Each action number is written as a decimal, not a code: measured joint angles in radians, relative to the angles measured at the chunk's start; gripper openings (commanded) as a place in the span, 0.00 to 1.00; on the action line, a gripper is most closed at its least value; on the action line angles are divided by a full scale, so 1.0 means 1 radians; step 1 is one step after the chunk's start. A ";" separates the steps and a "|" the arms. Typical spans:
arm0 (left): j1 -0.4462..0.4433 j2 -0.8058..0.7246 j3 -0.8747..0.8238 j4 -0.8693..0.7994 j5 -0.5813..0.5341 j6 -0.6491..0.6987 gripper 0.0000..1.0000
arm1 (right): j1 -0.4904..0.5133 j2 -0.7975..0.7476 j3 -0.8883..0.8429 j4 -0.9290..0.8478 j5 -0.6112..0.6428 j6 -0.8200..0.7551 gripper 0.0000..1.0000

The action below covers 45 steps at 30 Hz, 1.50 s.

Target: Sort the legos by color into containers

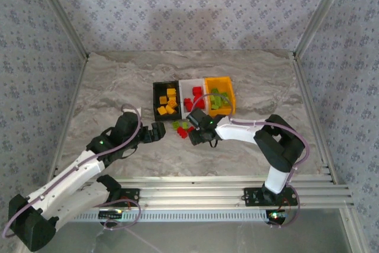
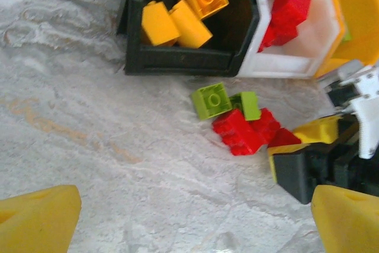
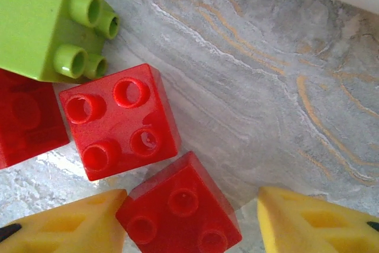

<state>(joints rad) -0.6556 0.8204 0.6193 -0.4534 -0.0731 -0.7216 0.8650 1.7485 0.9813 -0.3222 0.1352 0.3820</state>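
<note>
While left gripper (image 1: 157, 132) hovers over table (image 1: 106, 87) left of loose pile, its fingers (image 2: 41, 220) spread wide, nothing between. Right gripper (image 1: 193, 133) low over pile just in front of bins, jaws part open astride red brick (image 3: 180, 211): one yellow pad touching it, other pad apart. Second red brick (image 3: 118, 119) and green brick (image 3: 41, 22) just beside. Black bin (image 1: 155, 99) holds orange-yellow bricks (image 1: 170, 100), white bin (image 1: 191, 81) red ones, orange-yellow bin (image 1: 232, 96) green ones.
</note>
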 measured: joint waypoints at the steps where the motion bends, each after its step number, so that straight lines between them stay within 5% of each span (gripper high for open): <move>1: 0.001 -0.001 -0.006 0.000 -0.003 -0.003 1.00 | 0.001 0.000 0.000 0.000 0.006 0.000 0.52; 8: 0.001 -0.001 -0.029 0.000 -0.024 -0.006 0.99 | 0.017 -0.007 -0.002 0.003 0.019 0.002 0.39; 20: 0.001 -0.036 -0.103 -0.015 -0.059 -0.025 1.00 | 0.019 -0.225 0.104 -0.071 0.011 0.022 0.40; 29: 0.001 -0.105 -0.128 -0.051 -0.059 -0.040 0.99 | -0.157 0.093 0.483 -0.098 0.026 0.068 0.43; 33: 0.001 -0.139 -0.135 -0.071 -0.061 -0.040 1.00 | -0.186 0.237 0.587 -0.136 0.026 0.074 0.49; 38: 0.002 -0.153 -0.135 -0.094 -0.075 -0.040 1.00 | -0.190 0.286 0.642 -0.184 0.026 0.074 0.75; 45: 0.008 -0.161 -0.135 -0.111 -0.083 -0.039 1.00 | -0.130 0.176 0.573 -0.169 0.029 0.064 0.75</move>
<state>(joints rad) -0.6479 0.6598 0.4847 -0.5648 -0.1562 -0.7609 0.7349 1.9247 1.5543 -0.4908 0.1642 0.4465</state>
